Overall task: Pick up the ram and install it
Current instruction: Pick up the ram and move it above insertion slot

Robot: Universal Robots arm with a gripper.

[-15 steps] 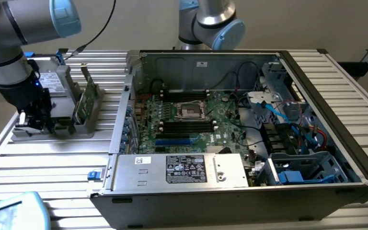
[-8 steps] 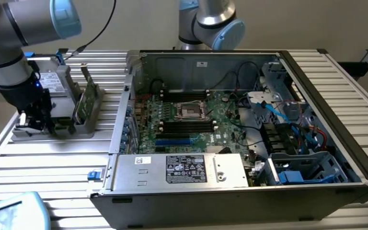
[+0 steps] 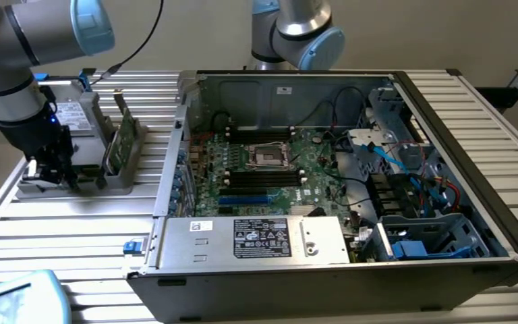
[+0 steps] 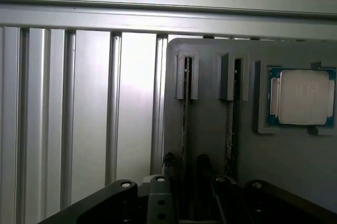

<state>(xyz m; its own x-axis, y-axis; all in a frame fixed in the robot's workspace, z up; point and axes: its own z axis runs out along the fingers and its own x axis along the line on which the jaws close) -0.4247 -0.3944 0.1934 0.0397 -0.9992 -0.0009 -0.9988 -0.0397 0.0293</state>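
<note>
From the exterior view: shows the gripper (image 3: 50,169) low at the gray holder (image 3: 106,185), to the exterior view's left of the open computer case (image 3: 241,101). Shows the ram (image 3: 126,131) standing in that holder, near the gripper on the exterior view's right.

From the wrist view: shows the ram (image 4: 185,113) as a thin line in its slot, lined up with the gap between the dark fingers (image 4: 204,169). Spread open, gripping nothing. Shows the processor chip (image 4: 300,98) close by.
</note>
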